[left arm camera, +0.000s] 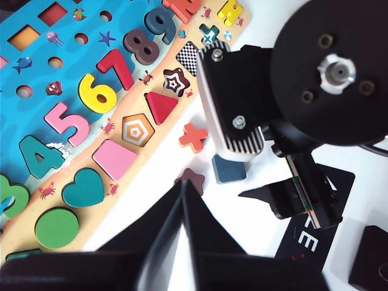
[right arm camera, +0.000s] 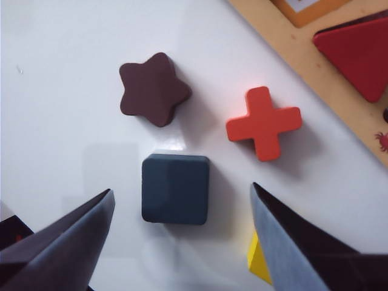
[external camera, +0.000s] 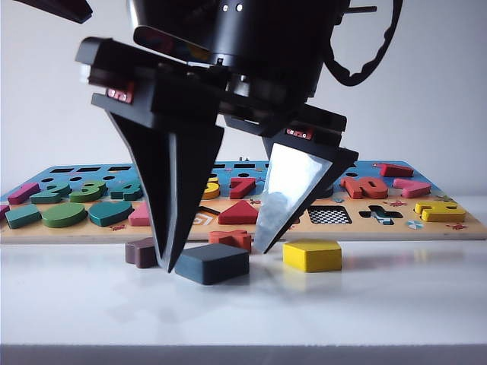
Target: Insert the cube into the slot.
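The cube (external camera: 211, 262), a flat dark slate-blue square block, lies on the white table in front of the puzzle board (external camera: 76, 232). My right gripper (right arm camera: 182, 190) points down over it, open, one finger on each side of the cube (right arm camera: 176, 188) with a gap on both sides. The slot (external camera: 329, 216), a square cut-out with a checkered floor, sits in the board's near row, to the right in the exterior view. In the left wrist view the slot (left arm camera: 189, 56) lies beyond the cube (left arm camera: 229, 170). My left gripper (left arm camera: 183, 185) is shut and holds nothing, its tip over a brown star block (left arm camera: 193, 179).
Loose blocks lie close round the cube: a brown star (right arm camera: 153, 88), an orange-red cross (right arm camera: 264, 122) and a yellow pentagon (external camera: 312, 255). A red triangle (external camera: 238, 213) and several coloured numbers and shapes fill the board behind.
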You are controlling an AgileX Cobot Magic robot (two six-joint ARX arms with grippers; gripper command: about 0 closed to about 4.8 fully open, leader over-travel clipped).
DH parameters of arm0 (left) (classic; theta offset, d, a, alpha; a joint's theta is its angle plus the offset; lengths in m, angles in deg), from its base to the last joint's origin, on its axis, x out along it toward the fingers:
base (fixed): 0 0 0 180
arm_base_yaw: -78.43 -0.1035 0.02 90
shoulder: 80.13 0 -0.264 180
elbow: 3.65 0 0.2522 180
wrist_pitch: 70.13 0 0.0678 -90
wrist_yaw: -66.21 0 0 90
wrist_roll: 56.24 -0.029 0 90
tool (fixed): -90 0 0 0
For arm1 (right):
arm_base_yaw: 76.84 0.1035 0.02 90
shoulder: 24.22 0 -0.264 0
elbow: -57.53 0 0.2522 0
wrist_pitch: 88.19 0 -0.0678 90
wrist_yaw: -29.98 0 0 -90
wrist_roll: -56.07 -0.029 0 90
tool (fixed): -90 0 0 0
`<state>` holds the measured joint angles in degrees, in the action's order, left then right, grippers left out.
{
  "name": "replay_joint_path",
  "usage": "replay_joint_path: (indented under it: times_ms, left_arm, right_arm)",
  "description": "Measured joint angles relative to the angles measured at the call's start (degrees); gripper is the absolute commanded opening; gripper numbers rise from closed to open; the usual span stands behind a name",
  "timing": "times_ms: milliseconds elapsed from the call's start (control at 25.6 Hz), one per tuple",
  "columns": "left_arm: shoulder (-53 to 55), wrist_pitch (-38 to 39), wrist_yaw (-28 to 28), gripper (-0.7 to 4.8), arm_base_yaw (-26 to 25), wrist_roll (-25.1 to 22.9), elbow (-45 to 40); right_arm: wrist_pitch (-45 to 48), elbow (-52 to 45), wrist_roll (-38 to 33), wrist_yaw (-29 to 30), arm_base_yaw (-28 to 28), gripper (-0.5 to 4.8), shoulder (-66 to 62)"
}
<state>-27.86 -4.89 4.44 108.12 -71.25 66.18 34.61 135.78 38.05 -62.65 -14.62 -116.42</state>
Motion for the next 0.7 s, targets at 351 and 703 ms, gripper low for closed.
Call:
replay_joint_path:
  times_ms: [351, 703]
  left_arm:
    - [0.0, -0.02, 0.0, 0.17, 0.0, 0.0, 0.0]
    - [0.0, -0.02, 0.0, 0.17, 0.0, 0.0, 0.0]
  right_arm:
    - [0.59, 0.0, 0.0, 0.0, 0.0, 2.68, -0.11]
    - [0.59, 0.0, 0.02, 0.0, 0.0, 2.37, -0.11]
